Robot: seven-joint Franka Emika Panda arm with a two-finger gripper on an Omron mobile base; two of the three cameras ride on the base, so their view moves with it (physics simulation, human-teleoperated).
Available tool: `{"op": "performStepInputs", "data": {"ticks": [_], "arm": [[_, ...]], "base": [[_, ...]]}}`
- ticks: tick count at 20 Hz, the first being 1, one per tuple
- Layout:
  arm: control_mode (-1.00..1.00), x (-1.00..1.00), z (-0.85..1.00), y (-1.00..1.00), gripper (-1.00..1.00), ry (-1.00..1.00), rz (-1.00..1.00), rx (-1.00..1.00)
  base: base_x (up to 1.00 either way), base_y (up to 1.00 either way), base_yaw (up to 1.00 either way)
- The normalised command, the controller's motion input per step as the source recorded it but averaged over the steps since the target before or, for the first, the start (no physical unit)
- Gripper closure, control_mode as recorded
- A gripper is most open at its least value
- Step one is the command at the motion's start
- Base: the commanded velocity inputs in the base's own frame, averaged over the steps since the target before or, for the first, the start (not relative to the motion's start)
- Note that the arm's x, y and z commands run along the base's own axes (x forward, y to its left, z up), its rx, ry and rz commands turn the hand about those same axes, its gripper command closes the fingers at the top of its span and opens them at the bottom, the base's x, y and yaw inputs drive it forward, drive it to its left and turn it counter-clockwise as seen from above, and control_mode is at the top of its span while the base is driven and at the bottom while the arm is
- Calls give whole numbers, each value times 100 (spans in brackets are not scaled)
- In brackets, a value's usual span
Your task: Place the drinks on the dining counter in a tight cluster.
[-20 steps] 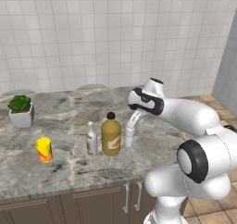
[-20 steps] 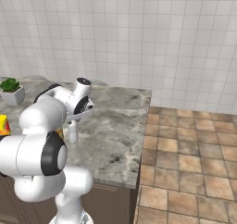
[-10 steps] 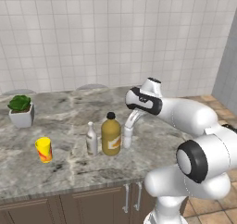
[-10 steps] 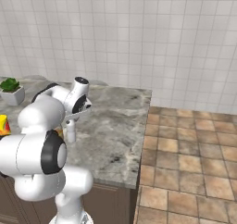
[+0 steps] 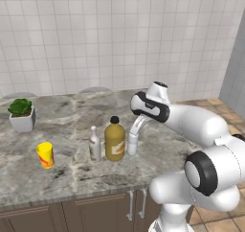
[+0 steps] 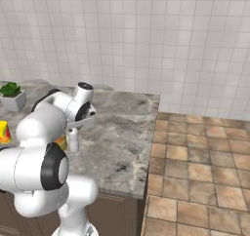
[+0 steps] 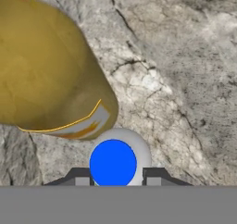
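**Last bottle in against the jug**

My fingers (image 7: 113,177) pinch the small blue-capped bottle (image 5: 132,143), standing on the dining counter (image 5: 67,173) just right of the orange jug (image 5: 115,140) to pack the cluster; the slim bottle (image 5: 94,144) stands just left of the jug; three drinks, one yellow cup (image 5: 45,155) well left, one potted plant (image 5: 21,113) further left.
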Motion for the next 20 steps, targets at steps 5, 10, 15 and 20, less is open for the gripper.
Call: {"op": "performStepInputs", "data": {"ticks": [5,10,15,20], "arm": [[-100,0,0,0,100,0,0,0],[-100,0,0,0,-100,0,0,0],[-100,0,0,0,-100,0,0,0],[-100,0,0,0,-100,0,0,0]], "base": [[0,0,0],[0,0,0],[0,0,0],[0,0,0]]}}
